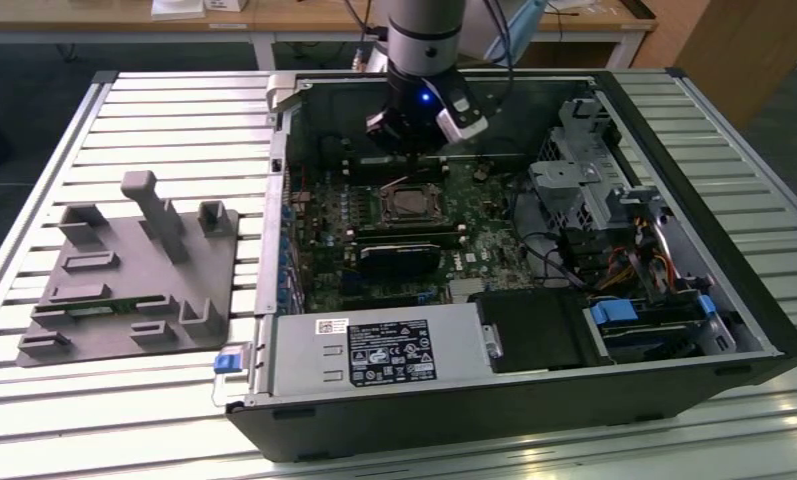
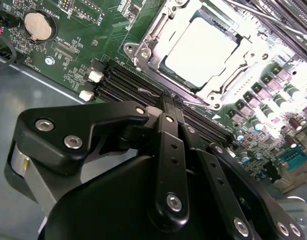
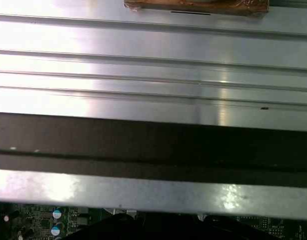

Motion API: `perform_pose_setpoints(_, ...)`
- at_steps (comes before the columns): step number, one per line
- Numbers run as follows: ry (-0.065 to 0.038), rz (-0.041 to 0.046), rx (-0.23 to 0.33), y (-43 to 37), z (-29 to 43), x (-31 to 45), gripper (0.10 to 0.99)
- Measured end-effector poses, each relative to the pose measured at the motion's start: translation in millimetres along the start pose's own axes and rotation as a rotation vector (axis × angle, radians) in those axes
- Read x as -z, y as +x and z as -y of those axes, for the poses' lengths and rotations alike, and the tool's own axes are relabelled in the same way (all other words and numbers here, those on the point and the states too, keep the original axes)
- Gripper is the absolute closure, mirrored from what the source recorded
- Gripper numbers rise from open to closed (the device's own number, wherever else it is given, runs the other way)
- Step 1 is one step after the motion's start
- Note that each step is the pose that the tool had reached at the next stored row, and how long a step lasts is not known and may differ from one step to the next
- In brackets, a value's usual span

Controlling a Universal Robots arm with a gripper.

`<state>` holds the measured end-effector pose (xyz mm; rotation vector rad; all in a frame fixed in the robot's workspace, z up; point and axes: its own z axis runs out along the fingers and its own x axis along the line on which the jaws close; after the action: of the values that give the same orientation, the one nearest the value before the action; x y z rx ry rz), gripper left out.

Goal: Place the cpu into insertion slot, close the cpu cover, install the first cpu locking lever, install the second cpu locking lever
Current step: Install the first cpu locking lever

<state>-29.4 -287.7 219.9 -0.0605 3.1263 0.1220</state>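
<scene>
Inside the open computer case [image 1: 718,330] on the slatted tabletop [image 1: 171,110], the cpu [image 2: 201,45] is already lying in the insertion slot [image 1: 408,203] mid-motherboard, under the cpu cover [image 2: 143,52]. Beyond it, toward the case's far wall, the pincer [image 2: 169,102] is hovering, pressed together and empty; I judge the locking levers are not in its grip.

Robotics lab, slatted aluminium workbench [image 1: 171,110], opened computer case [image 1: 532,400], grey fixture plate [image 1: 118,290], wooden desks [image 1: 305,18] behind
</scene>
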Motion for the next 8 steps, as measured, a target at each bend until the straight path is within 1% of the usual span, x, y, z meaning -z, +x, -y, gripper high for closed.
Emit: perform_pose_setpoints(8,0.000,-0.0005,0.000,-4.9,0.0,-3.9,0.980)
